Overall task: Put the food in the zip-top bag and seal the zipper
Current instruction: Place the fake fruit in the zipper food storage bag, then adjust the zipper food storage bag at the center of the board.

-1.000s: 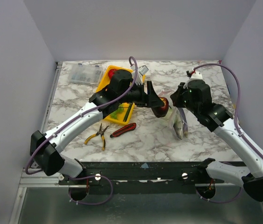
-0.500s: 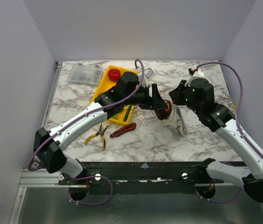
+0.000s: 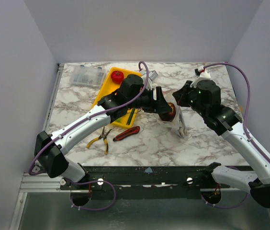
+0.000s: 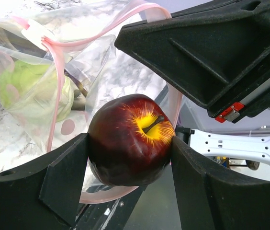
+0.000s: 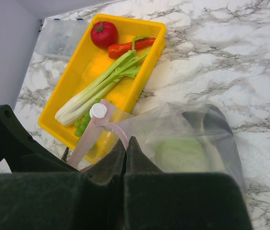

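Left wrist view: the left gripper [image 4: 130, 165] clamps a red apple [image 4: 128, 139] at the open mouth of the zip-top bag [image 4: 96, 28], whose rim the right gripper [image 5: 125, 165] pinches. Cabbage [image 5: 180, 153] lies inside; tomato [image 5: 104, 33], carrot [image 5: 130, 46], leek [image 5: 101, 86] and grapes [image 5: 81, 125] wait in the yellow tray [image 5: 73, 81], far left; zipper [image 4: 58, 72] unsealed.

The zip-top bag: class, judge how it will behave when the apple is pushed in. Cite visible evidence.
Probably floppy: the zip-top bag hangs creased, pinched by the right gripper, and its zipper curves loosely. Likely to sag or swing if nudged, since only that one edge looks held. The cabbage inside may steady it slightly.
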